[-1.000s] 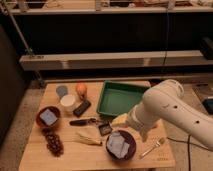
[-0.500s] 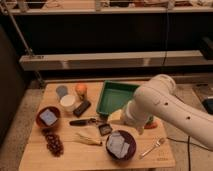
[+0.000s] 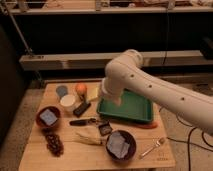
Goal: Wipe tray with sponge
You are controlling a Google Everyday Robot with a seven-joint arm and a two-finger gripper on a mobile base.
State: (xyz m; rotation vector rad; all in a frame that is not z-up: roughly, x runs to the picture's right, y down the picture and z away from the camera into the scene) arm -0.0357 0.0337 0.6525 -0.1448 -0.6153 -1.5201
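Camera view: gripper (image 3: 113,99) above left end of green tray (image 3: 134,108)

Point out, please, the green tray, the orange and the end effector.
green tray (image 3: 132,106): camera view, on the bare floor inside it.
orange (image 3: 81,88): camera view, on the middle of the fruit.
end effector (image 3: 115,100): camera view, on its tip, over the tray's left end.

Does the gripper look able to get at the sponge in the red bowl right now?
Probably yes: the gripper hangs open at the left edge of the tray, and the sponge lies uncovered in the red bowl.
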